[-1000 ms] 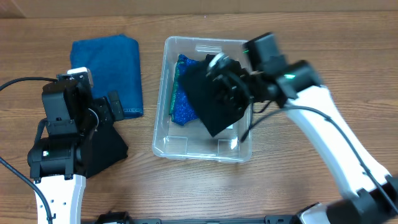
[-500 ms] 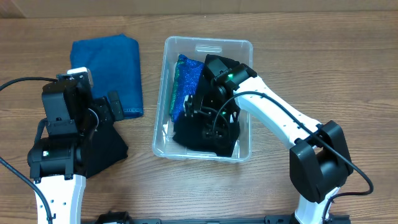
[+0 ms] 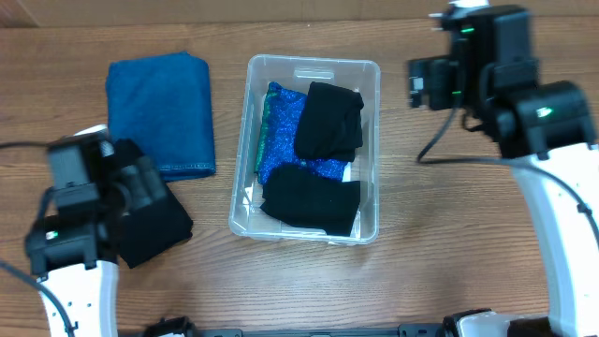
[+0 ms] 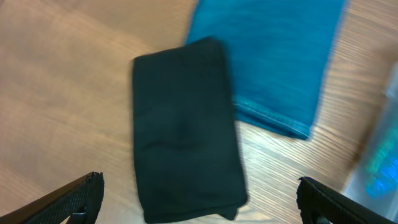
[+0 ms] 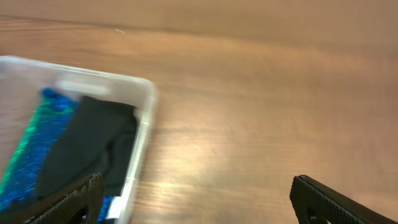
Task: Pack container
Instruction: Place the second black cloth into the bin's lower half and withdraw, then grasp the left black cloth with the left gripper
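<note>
Bare table (image 3: 440, 234) lies open between the wide-spread fingers of my right gripper (image 5: 199, 208). The container (image 3: 285, 67) sits ahead-left of them, its corner rim just past the left fingertip. It holds black cloths (image 3: 328, 122) over a glittery blue cloth (image 3: 276, 140). A white patch (image 3: 349, 172) on its base is too small to read. My left gripper (image 4: 199, 205), fingers wide, hovers over a folded black cloth (image 4: 183, 124) that touches the blue cloth (image 4: 267, 56).
</note>
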Motion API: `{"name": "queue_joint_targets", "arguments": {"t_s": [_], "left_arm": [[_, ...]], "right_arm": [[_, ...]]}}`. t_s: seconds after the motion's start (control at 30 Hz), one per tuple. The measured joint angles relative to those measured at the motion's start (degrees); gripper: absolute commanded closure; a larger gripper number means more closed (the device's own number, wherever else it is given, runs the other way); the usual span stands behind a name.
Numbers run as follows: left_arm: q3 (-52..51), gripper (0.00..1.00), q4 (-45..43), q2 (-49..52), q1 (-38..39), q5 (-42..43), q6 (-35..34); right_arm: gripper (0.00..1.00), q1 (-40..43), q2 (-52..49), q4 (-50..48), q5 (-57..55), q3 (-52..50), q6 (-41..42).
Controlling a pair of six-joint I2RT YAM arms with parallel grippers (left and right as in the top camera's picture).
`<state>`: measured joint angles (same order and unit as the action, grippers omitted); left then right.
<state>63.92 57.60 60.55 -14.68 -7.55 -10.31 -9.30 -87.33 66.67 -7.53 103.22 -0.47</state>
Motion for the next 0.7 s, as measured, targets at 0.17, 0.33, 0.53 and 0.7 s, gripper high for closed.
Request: {"name": "queue_joint_targets", "arguments": {"t_s": [0.17,0.33,0.53,0.7], "left_arm": [[0.2,0.00,-0.1,5.1,-23.2,13.0,-0.5],[0.4,0.00,-1.0,20.9,-34.6,26.5,2.7],[0.5,0.00,-2.9,43.3,-34.8,34.8,12.2],[0.9,0.25,-5.6,47.3,-34.9,36.7,13.9]], "right_arm": [[0.00,7.6,-2.4,1.3,7.3,-1.2,2.4],[0.00,9.3,-2.5,1.9,11.0,-1.4,3.3],[0.00,9.3,-2.5,1.9,11.8,-1.4,3.5],[0.00,9.3,-2.5,1.9,11.8,-1.4,3.5]]}}
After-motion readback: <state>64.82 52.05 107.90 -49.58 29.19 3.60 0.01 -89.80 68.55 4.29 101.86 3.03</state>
